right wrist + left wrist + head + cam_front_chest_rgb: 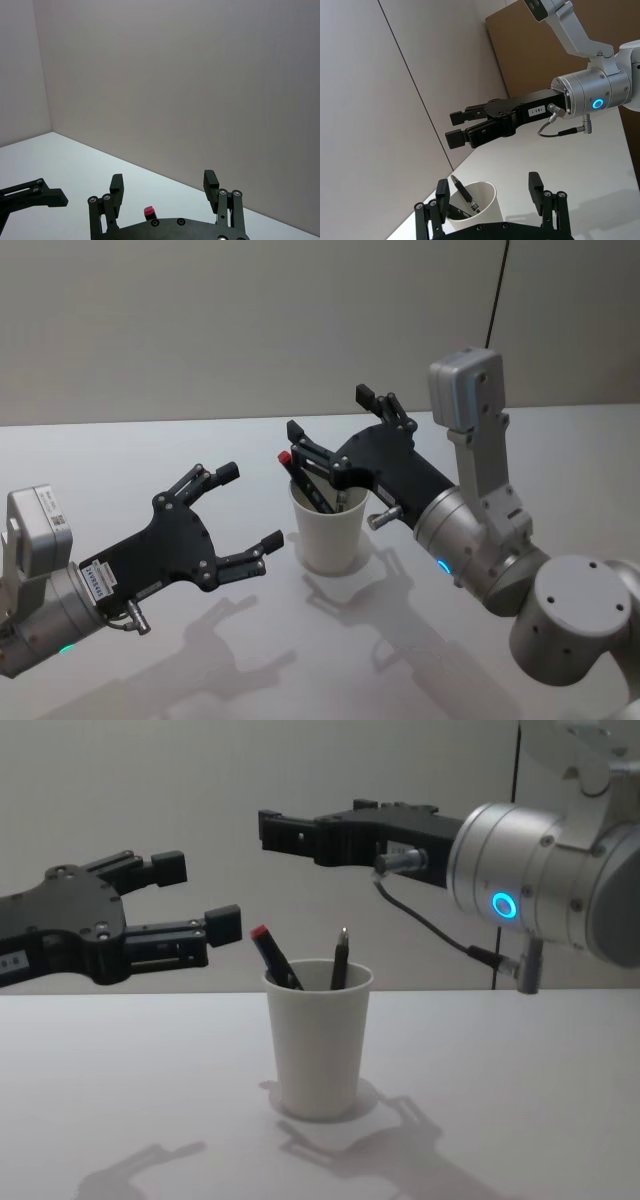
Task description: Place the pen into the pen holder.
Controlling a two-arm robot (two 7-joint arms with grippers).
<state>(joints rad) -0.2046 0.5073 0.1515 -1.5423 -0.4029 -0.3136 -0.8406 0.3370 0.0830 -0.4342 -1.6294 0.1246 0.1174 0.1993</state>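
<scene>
Fingers (228,472) spread: left gripper (250,506), right gripper (331,412); right label (532,111) "183-1".

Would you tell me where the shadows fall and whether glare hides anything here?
Head view: soft shadows of the pen holder, left gripper and right gripper fall on the table toward the camera. Chest view: no glare hides the red-capped pen. Left wrist view: a blue ring light glows on the right arm.

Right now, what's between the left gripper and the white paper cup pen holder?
Nothing: head view shows bare white table between the open left gripper and the white tapered paper cup. The red-capped black pen inside it leans toward that gripper, apart from it.
</scene>
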